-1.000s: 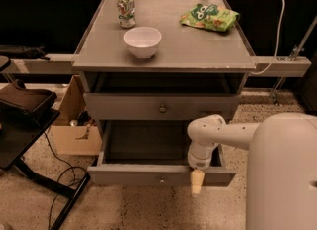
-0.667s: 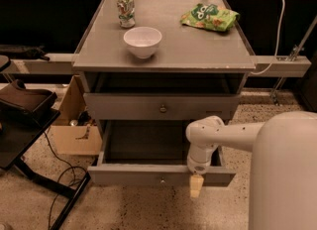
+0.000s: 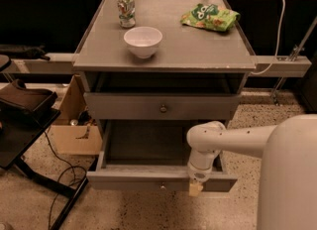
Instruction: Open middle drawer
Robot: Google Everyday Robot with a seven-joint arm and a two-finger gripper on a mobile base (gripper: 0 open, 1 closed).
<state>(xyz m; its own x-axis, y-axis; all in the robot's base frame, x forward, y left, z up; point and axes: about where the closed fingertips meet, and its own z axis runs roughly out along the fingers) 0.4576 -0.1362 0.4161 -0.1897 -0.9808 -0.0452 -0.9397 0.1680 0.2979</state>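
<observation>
Gripper (image 3: 195, 188) pointed downward, set against front panel of middle drawer (image 3: 129, 179), just right of its round knob (image 3: 162, 185). Whether gripper is wide or narrow cannot be told. White arm (image 3: 223, 137) extended from right, above drawer's right side. Middle drawer drawn well out of cabinet, interior exposed. Top drawer (image 3: 119, 106) seen above it. White bowl (image 3: 142, 40), can (image 3: 126, 10) and green bag (image 3: 210, 18) placed on cabinet top (image 3: 198, 48). Cardboard box (image 3: 79, 130) seen on floor at left.

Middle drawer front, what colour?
Grey: the middle drawer front, with a metal knob; camera view. The claw hangs at its front edge, beside the knob.
</observation>
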